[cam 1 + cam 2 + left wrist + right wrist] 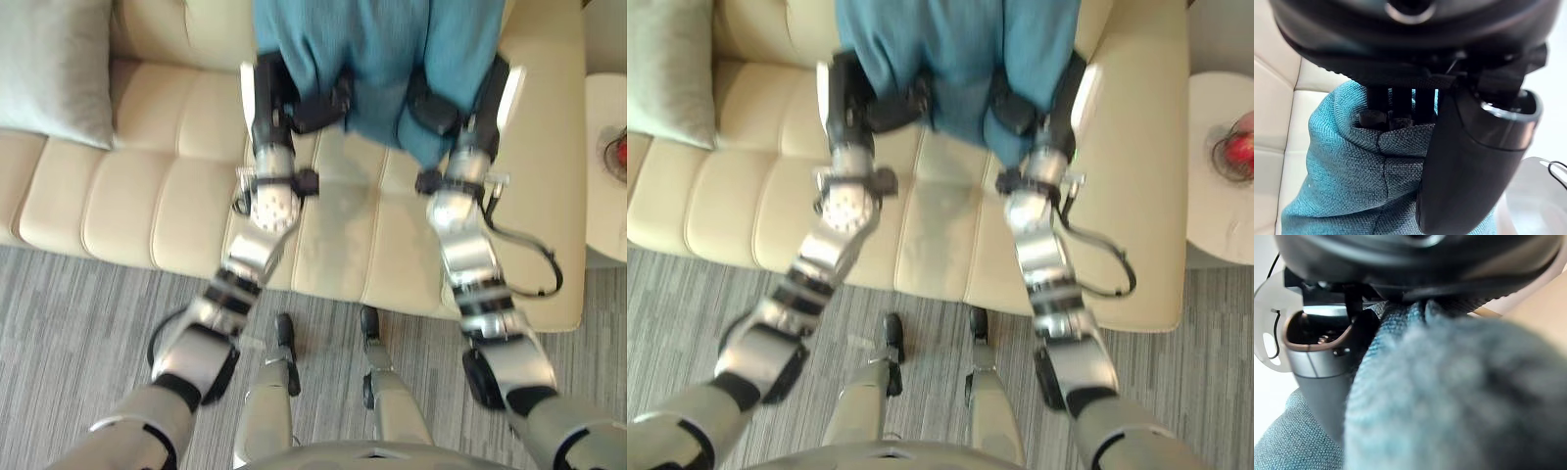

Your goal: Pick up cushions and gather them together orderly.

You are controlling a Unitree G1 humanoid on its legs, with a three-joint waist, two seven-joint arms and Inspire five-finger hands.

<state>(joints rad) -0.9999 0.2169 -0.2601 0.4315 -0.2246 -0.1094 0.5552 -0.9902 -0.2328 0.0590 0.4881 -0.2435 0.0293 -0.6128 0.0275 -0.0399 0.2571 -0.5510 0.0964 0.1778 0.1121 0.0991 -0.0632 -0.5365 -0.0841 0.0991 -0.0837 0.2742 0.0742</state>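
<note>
Teal cushion hangs creased; pale cushion rests on sofa.

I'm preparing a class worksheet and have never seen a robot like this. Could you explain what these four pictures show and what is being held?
This is a humanoid robot. The two wide pictures come from cameras on its head, looking down. The two close ones come from cameras on its wrists. Its left hand and right hand both grip a teal cushion, held above a cream sofa. In the left wrist picture, the fingers dig into the fabric. A pale cushion sits at the sofa's left end, and a white side table stands at the right.
</note>
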